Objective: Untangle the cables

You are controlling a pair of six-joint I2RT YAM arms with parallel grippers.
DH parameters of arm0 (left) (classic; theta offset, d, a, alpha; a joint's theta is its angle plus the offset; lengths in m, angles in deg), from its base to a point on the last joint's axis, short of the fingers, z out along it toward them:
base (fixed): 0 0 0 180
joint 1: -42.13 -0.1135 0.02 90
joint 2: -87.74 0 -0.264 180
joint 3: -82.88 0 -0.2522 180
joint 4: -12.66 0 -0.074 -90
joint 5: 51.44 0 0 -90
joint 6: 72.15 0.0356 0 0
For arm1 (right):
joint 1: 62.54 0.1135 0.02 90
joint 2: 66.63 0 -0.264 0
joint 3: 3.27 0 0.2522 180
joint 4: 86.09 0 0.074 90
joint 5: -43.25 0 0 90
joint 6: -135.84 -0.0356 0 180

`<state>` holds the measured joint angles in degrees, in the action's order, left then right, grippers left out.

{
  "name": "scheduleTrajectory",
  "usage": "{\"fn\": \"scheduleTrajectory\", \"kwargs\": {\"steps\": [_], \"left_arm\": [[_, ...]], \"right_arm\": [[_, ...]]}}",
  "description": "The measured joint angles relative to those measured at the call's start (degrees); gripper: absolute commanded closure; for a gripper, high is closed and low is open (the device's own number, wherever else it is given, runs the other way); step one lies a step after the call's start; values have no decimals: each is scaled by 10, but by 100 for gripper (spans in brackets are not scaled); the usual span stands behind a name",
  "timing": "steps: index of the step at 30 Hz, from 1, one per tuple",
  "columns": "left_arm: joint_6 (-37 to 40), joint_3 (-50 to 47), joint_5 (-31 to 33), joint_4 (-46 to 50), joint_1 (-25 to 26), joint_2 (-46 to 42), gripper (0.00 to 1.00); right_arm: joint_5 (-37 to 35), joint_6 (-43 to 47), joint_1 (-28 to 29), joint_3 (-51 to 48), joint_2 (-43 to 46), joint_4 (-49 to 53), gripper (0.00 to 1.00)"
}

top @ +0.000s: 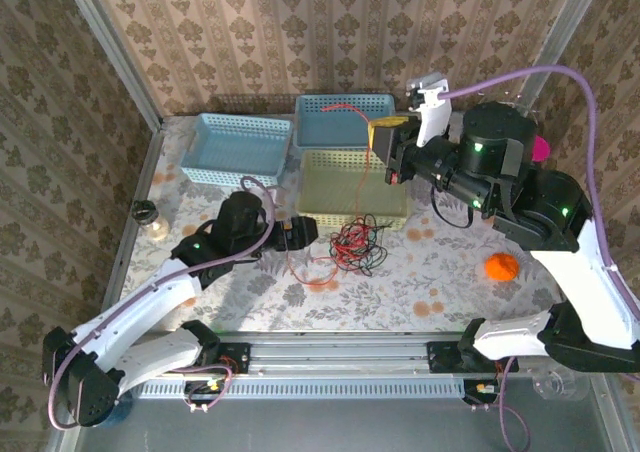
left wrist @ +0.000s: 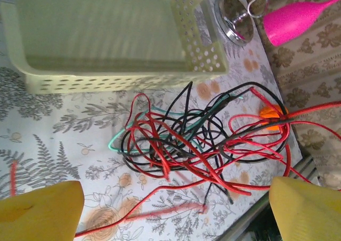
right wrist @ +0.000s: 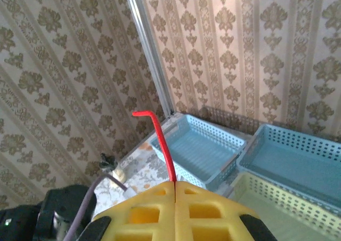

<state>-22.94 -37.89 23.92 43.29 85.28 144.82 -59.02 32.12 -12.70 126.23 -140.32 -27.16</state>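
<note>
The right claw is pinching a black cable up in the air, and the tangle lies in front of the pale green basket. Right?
Not quite. The right wrist view shows the right gripper shut on a red cable, not a black one. The rest holds: the cable is held up in the air, and the tangle lies in front of the pale green basket.

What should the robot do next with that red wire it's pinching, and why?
Probably lower the open left gripper onto the tangle to pin it: the right gripper is shut on a red cable held high, whose length seems to run back into that tangle.
</note>
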Motion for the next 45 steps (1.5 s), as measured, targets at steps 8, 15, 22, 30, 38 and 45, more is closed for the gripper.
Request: {"fn": "scheduleTrajectory", "kwargs": {"steps": [8,15,22,30,38,45], "left_arm": [[67,97,-25,-9,52,43,17],[145,140,-34,-88,93,88,27],[211,135,-1,-170,126,169,45],[259,140,34,-225,130,206,100],[257,249,21,-146,95,194,100],[227,353,-34,-99,36,189,100]], "right_arm": [[-21,16,0,33,-28,-2,100],[-24,16,-1,32,-43,-2,100],[-23,10,-10,32,-40,-2,100],[-24,-9,-39,-13,-3,-3,55],[-35,-52,-104,-240,136,-42,7],[-36,-91,-107,-471,265,-72,2]]}}
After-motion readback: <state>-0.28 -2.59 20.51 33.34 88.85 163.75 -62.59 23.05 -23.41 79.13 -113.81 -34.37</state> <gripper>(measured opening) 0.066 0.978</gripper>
